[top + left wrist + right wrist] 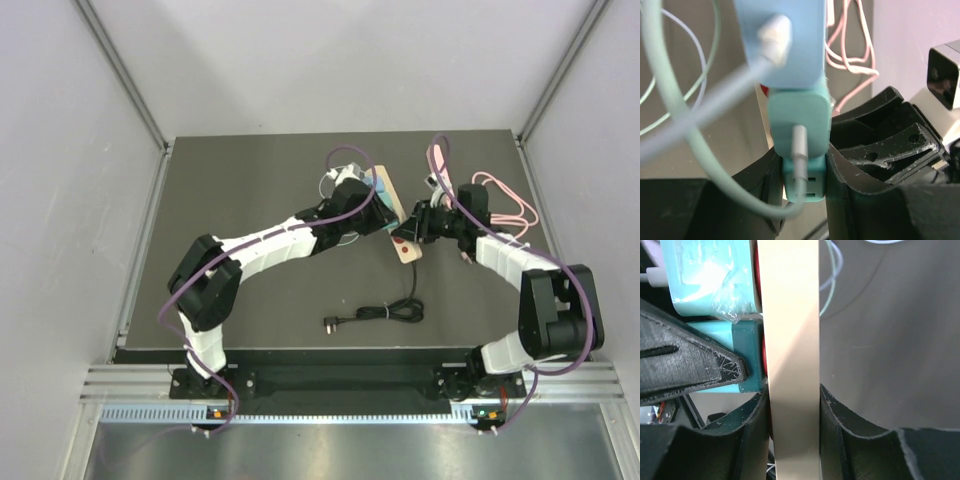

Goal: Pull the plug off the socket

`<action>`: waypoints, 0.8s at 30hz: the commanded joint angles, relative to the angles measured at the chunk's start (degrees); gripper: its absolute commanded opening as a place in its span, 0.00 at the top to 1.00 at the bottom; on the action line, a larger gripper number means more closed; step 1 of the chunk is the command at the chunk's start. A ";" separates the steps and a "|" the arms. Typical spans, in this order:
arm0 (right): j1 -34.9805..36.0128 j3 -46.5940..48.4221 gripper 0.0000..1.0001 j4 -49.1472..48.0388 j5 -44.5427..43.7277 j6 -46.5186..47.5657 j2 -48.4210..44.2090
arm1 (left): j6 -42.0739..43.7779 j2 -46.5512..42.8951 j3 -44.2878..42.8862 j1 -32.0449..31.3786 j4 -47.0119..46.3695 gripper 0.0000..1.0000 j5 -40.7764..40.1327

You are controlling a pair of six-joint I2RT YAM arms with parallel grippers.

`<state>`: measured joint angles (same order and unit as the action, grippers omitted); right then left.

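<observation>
Dark table: fingers pinch teal plug and beige socket.

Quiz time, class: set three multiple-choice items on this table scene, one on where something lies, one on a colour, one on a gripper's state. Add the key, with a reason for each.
1. Where does the loose black cable lie?
A. Between the power strip and the arm bases
B. At the far left corner
C. In a gripper

2. What colour is the plug that the left gripper clamps?
A. Red
B. Teal
C. Black

3. The right gripper is:
A. Open above the table
B. Shut on nothing
C. Shut on the power strip

Key:
1 A, the top view shows it on the mat, nearer the bases than the strip.
2 B, the left wrist view shows teal between the fingers.
3 C, its fingers press both sides of the beige strip.
</observation>
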<state>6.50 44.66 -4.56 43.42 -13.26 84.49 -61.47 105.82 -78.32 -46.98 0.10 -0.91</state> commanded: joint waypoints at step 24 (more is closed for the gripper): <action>-3.34 -3.09 1.00 -7.48 -4.66 0.51 -4.16 | 8.74 -13.70 5.11 1.19 -3.26 1.00 0.46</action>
<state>7.27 41.63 -7.33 43.92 -13.37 79.92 -57.10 100.68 -74.54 -48.45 -0.95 -5.02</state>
